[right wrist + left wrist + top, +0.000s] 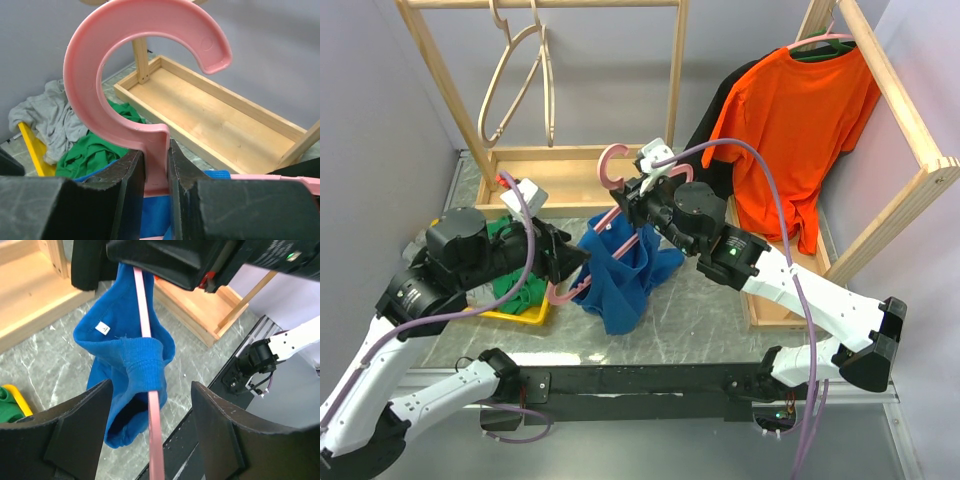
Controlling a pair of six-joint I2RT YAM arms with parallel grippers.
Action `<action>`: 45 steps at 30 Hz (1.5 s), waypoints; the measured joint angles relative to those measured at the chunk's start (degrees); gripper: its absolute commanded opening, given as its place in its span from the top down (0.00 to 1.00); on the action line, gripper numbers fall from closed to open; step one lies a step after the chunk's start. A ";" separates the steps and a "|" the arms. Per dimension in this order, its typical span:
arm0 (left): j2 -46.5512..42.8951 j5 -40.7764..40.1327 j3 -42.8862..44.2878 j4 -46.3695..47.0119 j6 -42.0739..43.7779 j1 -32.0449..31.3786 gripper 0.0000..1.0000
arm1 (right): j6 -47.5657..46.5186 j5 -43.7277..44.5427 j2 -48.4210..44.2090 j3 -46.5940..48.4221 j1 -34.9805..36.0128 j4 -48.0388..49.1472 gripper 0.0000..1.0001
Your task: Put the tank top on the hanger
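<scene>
Green crumpled cloth point(510, 285) in a yellow plastic tray point(525, 317) lies furthest left, no part of this job. Just right of it the left gripper point(152, 405) stands open, its black fingers point(80, 435) straddling one arm of the thin pink plastic hanger point(82, 80) without touching it. The royal-blue sleeveless tank top point(620, 275) hangs bunched on that arm, a band of it wrapped over the bar, white label showing. Further right, the right gripper point(156, 175) is clamped on the hanger's neck, just under the hook. I'd say the left one should pinch loose fabric rather than plastic and draw it across to the bare shoulder while the right keeps the hanger level.
</scene>
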 measured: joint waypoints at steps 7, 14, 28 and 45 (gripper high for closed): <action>2.38 0.44 -0.42 -0.15 -0.31 0.00 0.47 | 1.29 -0.90 0.02 0.00 -0.11 0.31 1.00; 4.98 1.20 -0.42 -0.04 -0.35 0.00 0.78 | 1.49 -0.92 0.02 0.00 -0.11 0.31 1.00; 4.28 -0.07 -2.69 2.12 -0.83 0.00 0.99 | 2.40 -0.42 0.48 0.04 -0.26 0.63 0.25; 2.36 -5.03 -5.86 4.90 -3.74 0.00 0.99 | 10.43 0.17 -17.11 -14.56 -2.12 2.80 0.13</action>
